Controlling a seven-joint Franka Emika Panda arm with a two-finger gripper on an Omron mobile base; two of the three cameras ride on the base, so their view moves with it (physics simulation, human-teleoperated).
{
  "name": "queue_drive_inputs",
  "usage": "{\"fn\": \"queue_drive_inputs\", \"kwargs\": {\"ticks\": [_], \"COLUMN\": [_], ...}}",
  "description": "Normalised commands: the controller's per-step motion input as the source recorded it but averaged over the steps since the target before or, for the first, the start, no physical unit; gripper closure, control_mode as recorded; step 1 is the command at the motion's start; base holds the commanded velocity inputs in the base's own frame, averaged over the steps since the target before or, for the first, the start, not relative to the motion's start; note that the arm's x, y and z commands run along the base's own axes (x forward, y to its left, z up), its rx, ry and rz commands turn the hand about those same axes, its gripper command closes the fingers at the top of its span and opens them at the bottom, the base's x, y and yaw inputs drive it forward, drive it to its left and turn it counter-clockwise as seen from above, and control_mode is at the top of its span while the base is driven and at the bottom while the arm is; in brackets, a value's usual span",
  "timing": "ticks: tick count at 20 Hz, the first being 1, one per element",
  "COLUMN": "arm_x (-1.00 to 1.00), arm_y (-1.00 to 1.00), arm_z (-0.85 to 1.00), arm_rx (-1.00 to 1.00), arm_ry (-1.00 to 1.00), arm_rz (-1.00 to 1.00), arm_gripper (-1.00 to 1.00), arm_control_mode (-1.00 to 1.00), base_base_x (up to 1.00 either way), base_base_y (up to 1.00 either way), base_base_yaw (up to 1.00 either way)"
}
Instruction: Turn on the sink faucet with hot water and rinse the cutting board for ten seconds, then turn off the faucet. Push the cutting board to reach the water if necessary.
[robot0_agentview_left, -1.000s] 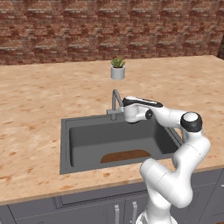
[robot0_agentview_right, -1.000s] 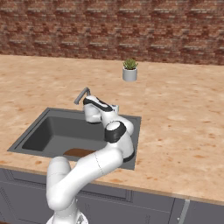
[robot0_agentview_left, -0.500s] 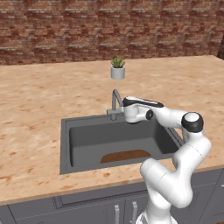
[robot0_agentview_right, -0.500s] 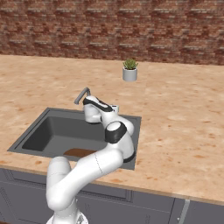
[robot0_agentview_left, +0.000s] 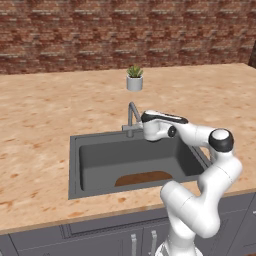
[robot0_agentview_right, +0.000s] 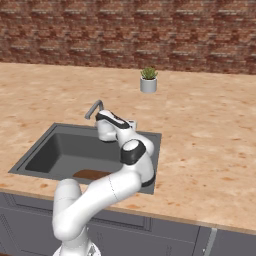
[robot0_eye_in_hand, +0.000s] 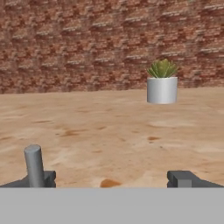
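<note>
The cutting board (robot0_agentview_left: 144, 178) is seen lying flat against the near wall of the sink (robot0_agentview_left: 100, 160), left of the arm. The sink faucet (robot0_agentview_left: 132, 116) is placed at the back rim, and the claw (robot0_eye_in_hand: 111, 179) is held spread wide just beside it, nothing between its fingers. A potted plant (robot0_agentview_left: 134, 78) is set farther back on the table (robot0_agentview_left: 40, 115).

A red-brown brick wall (robot0_agentview_left: 100, 35) runs straight across the back, courses of mottled brick with pale mortar lines, evenly lit. Below it spreads a broad countertop (robot0_agentview_left: 40, 115) in speckled peach-and-tan stone, flat and glossless, reaching right up to the wall. Near the back stands a small potted plant (robot0_agentview_left: 134, 79), green spiky leaves in a pale grey cylinder pot, upright, well apart from the wall. Along the front edge, grey cabinet fronts (robot0_agentview_left: 100, 240) drop away beneath the counter, with slim vertical metal handles (robot0_agentview_left: 133, 244). Light is soft, shadows faint.
</note>
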Motion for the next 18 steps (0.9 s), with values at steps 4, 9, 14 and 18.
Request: {"fn": "queue_drive_inputs", "kwargs": {"ticks": [4, 9, 14, 18], "arm_x": [-0.06, -0.17, -0.26, -0.46], "arm_y": [-0.86, -0.90, -0.81, -0.65], "arm_z": [0.00, 0.00, -0.01, 0.00], "arm_rx": [0.04, 0.04, 0.01, 0.00], "arm_ry": [0.00, 0.00, 0.00, 0.00], "arm_rz": [0.06, 0.07, 0.08, 0.08], "arm_gripper": [-1.00, -1.00, -1.00, -1.00], "arm_control_mode": [-1.00, -1.00, -1.00, -1.00], "base_base_x": [0.00, 0.00, 0.00, 0.00], "base_base_y": [0.00, 0.00, 0.00, 0.00], "base_base_yaw": [0.00, 0.00, 0.00, 0.00]}}
